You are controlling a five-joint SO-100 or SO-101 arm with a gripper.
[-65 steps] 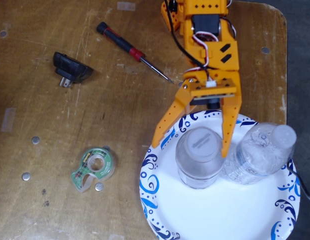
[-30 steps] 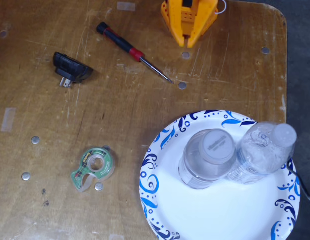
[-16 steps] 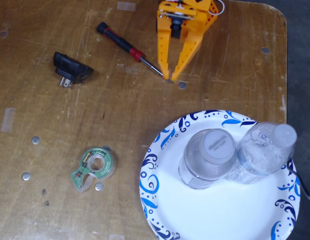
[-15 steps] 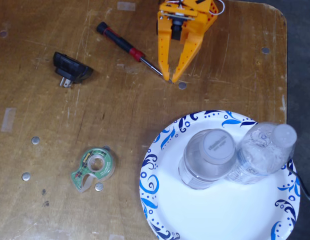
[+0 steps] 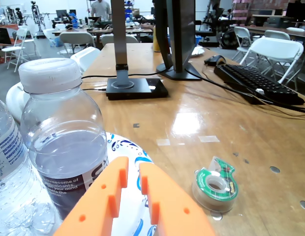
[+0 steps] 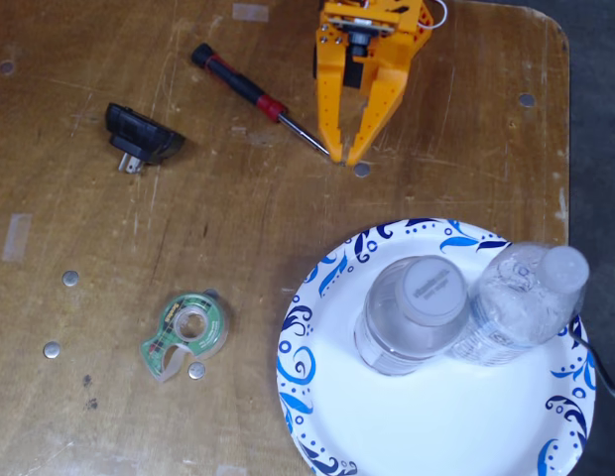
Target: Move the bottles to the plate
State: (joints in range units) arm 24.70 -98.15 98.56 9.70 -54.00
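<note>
Both bottles stand upright on the white plate with blue swirls (image 6: 427,426). The wider bottle with the dark label (image 6: 412,312) is near the plate's middle. The slim bottle (image 6: 521,302) touches it on the right in the fixed view. In the wrist view the wider bottle (image 5: 64,137) is close at the left, the slim one (image 5: 10,187) is at the left edge, and the plate rim (image 5: 125,147) shows behind my fingers. My orange gripper (image 6: 344,159) (image 5: 134,169) is off the plate, apart from the bottles. Its fingers are together and hold nothing.
A green tape dispenser (image 6: 186,332) (image 5: 215,184) lies left of the plate. A red-black screwdriver (image 6: 258,97) lies beside the gripper, and a black plug adapter (image 6: 139,136) lies further left. A lamp base (image 5: 137,87), a monitor stand (image 5: 179,71) and a keyboard (image 5: 258,83) stand further back.
</note>
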